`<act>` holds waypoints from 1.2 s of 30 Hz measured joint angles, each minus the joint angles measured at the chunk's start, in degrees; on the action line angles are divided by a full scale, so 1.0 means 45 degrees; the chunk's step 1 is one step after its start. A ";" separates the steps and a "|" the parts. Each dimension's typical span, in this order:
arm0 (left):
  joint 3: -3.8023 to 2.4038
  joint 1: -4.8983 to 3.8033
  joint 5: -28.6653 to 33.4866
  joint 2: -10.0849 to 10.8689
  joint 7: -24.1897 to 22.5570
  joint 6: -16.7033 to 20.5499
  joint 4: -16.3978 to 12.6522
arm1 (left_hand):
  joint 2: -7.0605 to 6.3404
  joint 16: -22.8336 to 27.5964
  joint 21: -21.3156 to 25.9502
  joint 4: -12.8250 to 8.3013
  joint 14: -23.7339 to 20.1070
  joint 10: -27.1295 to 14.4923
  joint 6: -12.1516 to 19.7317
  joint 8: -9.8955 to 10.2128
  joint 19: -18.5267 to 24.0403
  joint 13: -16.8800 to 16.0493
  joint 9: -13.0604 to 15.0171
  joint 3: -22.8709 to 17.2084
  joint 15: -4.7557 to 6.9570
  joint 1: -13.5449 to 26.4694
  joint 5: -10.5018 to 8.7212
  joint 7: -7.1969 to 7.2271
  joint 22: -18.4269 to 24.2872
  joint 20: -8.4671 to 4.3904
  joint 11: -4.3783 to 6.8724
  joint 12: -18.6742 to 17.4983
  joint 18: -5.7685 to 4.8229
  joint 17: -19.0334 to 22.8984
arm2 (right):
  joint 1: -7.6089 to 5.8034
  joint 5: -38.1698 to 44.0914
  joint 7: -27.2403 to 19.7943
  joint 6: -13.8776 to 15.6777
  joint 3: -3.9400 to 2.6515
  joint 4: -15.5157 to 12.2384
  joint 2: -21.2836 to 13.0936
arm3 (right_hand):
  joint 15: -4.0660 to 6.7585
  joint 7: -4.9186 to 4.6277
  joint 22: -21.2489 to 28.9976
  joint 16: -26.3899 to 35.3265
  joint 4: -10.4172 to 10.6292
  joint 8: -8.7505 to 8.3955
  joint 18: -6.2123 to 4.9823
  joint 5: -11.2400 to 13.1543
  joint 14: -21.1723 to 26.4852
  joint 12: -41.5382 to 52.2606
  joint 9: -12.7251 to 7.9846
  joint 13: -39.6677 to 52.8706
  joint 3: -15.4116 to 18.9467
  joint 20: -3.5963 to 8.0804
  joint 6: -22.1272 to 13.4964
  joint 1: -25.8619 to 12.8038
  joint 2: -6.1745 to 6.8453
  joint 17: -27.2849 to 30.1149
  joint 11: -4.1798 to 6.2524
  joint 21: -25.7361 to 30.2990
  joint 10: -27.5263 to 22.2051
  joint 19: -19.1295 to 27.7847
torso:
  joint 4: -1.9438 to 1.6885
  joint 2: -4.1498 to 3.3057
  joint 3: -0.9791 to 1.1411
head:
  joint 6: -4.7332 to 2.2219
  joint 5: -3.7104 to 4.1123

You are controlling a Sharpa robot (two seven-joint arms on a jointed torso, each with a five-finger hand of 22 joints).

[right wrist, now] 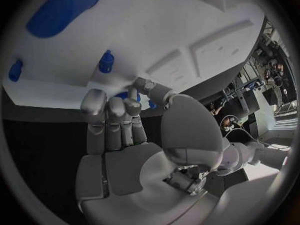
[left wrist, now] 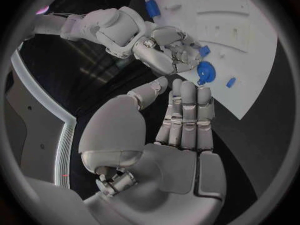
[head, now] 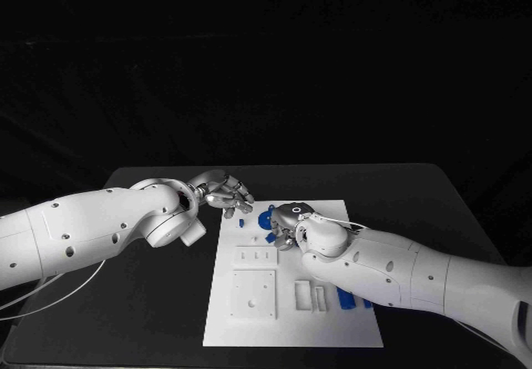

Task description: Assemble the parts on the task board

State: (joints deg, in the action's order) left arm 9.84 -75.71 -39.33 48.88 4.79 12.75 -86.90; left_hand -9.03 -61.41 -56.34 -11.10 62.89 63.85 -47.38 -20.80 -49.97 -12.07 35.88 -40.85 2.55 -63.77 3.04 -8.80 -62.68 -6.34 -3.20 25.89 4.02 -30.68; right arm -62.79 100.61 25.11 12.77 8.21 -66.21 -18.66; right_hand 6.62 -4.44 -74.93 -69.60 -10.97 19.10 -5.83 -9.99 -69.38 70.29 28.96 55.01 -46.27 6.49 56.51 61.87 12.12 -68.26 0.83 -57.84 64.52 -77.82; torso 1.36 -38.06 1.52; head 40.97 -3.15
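Note:
The white task board (head: pixel 294 307) lies in the middle of the table. A round blue part (head: pixel 266 219) and a small blue part (head: pixel 243 224) lie near its far edge. My right hand (head: pixel 290 223) is bent down right beside the round blue part (left wrist: pixel 206 74). In the right wrist view the thumb and fingertips (right wrist: pixel 134 87) meet over a bit of blue; I cannot tell whether they grip it. My left hand (head: pixel 222 194) hovers over the board's far left corner with its fingers (left wrist: pixel 187 110) slightly curled and close together, holding nothing.
White raised blocks (head: pixel 255 292) with slots stand on the board's near half. Another blue part (head: pixel 346 298) lies by my right forearm. A blue peg (right wrist: pixel 106 61) and a long blue piece (right wrist: pixel 62 10) lie further along the board. Black table surrounds the board.

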 measured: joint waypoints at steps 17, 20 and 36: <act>0.0010 0.0000 0.0040 0.0021 0.0063 -0.0087 0.0017 | 0.0000 0.0000 0.0000 0.0034 -0.0001 -0.0034 0.0069 0.0048 0.0001 0.0010 -0.0044 -0.0035 0.0000 0.0000 0.0000 -0.0022 0.0000 0.0004 -0.0035 0.0000 -0.0001 -0.0018 | 0.0015 -0.0385 -0.0321 0.0210 0.0008 -0.0097 -0.0125 | -0.0086 -0.0272 0.0001 0.0110 -0.0091 -0.0338 -0.0181 -0.1888 0.0084 -0.0198 -0.0062 0.0268 0.0472 -0.0153 -0.0199 -0.1351 0.0604 -0.0133 -0.0141 0.0000 0.0084 -0.0040 | 0.0001 0.0000 0.0007 | -0.0024 -0.0010; 0.0011 0.0000 0.0042 0.0024 0.0079 -0.0101 0.0017 | 0.0000 0.0000 0.0000 0.0034 -0.0001 -0.0034 0.0070 0.0048 0.0001 0.0010 -0.0059 -0.0035 -0.0001 0.0000 0.0000 -0.0021 0.0000 0.0005 -0.0035 -0.0048 0.0000 -0.0018 | 0.0014 -0.0437 -0.0321 0.0210 0.0008 -0.0077 -0.0123 | -0.0104 -0.0337 0.0015 0.0161 0.0183 -0.0412 -0.0182 -0.1889 0.0103 -0.0199 -0.0065 0.0352 0.1133 -0.0154 -0.0263 -0.1812 0.0815 -0.0166 -0.0209 0.0056 0.0016 -0.0039 | 0.0001 0.0000 0.0007 | -0.0026 -0.0017; 0.0016 0.0000 0.0056 0.0025 0.0129 -0.0179 0.0016 | 0.0000 0.0000 0.0000 0.0068 -0.0002 -0.0033 0.0140 0.0048 0.0019 0.0009 -0.0086 -0.0001 -0.0002 0.0000 0.0000 -0.0041 0.0000 0.0027 -0.0033 -0.0048 0.0000 -0.0029 | 0.0013 -0.0617 -0.0313 0.0272 0.0007 -0.0035 0.0016 | -0.0139 -0.0391 0.0021 0.0209 0.0734 -0.0412 -0.0177 -0.1278 0.0137 -0.0247 0.0001 0.0494 0.2131 -0.0008 -0.0316 -0.2301 0.0907 -0.0259 -0.0254 0.0149 -0.0029 0.0007 | -0.0011 -0.0001 0.0001 | -0.0010 -0.0022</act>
State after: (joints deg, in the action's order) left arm 9.91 -75.71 -39.08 49.00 5.37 11.95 -86.83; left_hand -9.03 -61.41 -56.34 -10.80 62.89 63.71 -46.75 -20.59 -49.88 -12.03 35.50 -40.86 2.55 -63.77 3.04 -8.98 -62.68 -6.22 -3.35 25.68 4.02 -30.81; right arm -62.74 97.84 23.70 14.00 8.24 -66.37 -18.59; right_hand 5.99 -6.20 -74.83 -68.66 -7.67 17.24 -6.63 -15.74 -68.76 69.18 28.97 57.23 -36.68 6.45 55.09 51.52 16.21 -69.43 -0.31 -57.17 64.39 -77.79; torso 1.31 -38.07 1.53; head 40.93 -3.25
